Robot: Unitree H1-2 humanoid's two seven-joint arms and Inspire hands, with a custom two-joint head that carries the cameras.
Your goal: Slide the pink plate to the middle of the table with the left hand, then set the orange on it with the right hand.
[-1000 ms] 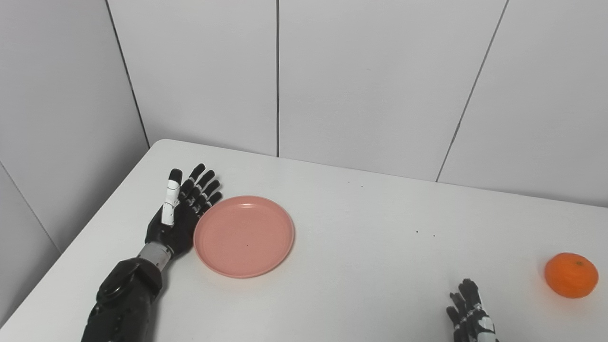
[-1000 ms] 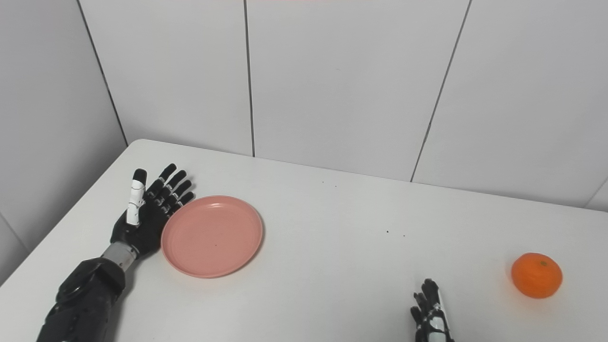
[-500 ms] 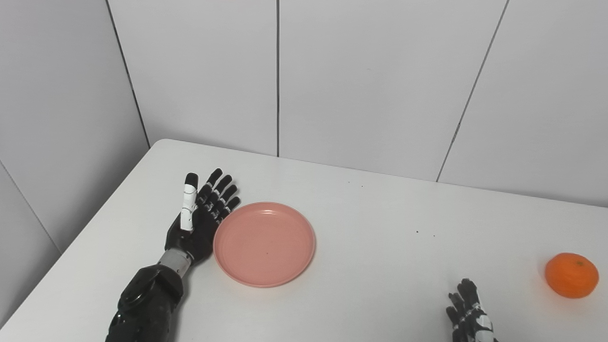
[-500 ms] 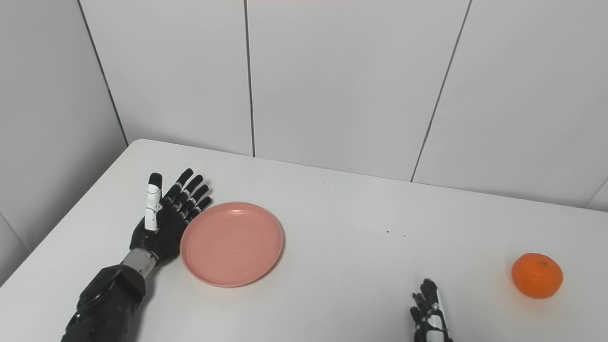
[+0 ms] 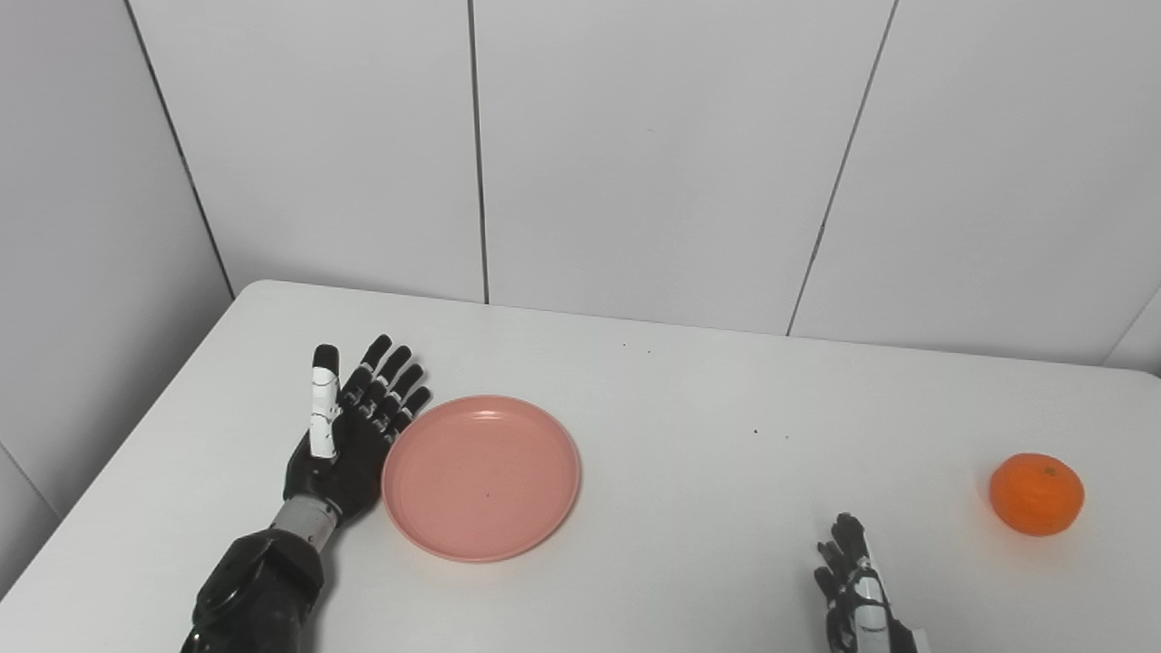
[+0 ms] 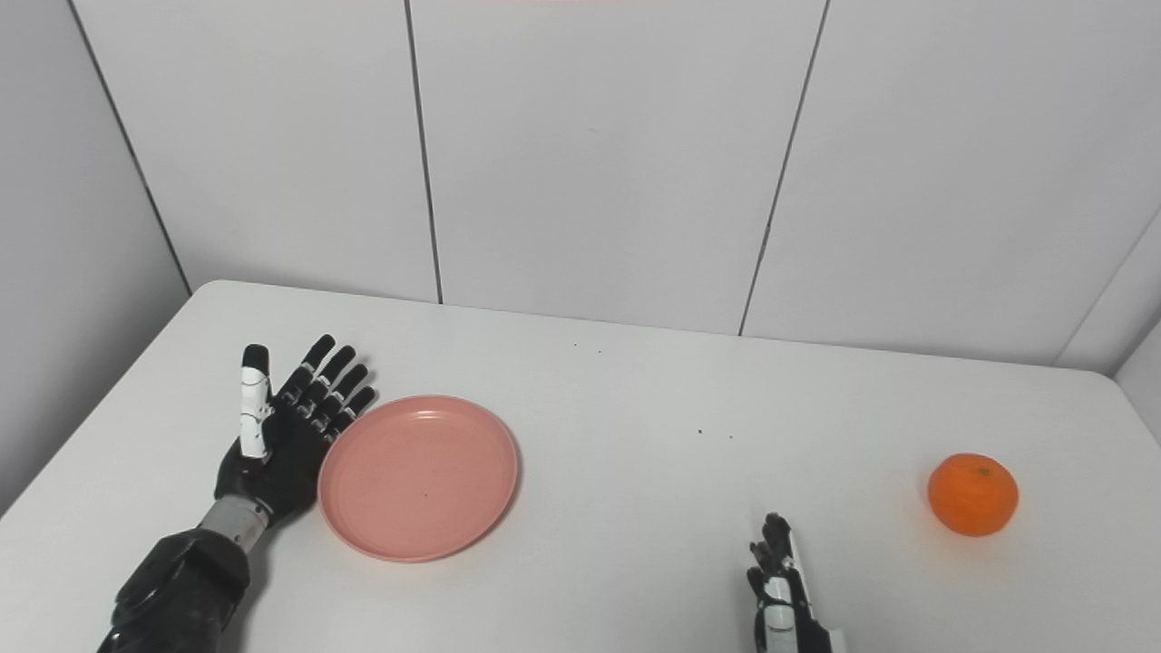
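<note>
Left hand (image 5: 349, 435): flat on its edge on the table, fingers straight and spread slightly, pointing toward 1 o'clock; nothing grasped. Palm side rests against the plate's rim at the plate's 9 o'clock.
Pink plate (image 5: 482, 476): lying flat and empty, left of the table's centre.
Orange (image 5: 1036, 494): sitting on the table at the plate's 3 o'clock, well apart from it, near the right edge.
Right hand (image 5: 857, 603): low at the bottom edge, only fingers in view, extended toward 12 o'clock, holding nothing. Orange lies at its 2 o'clock, not touching.
Table (image 5: 689, 508): white, a few dark specks past centre.
</note>
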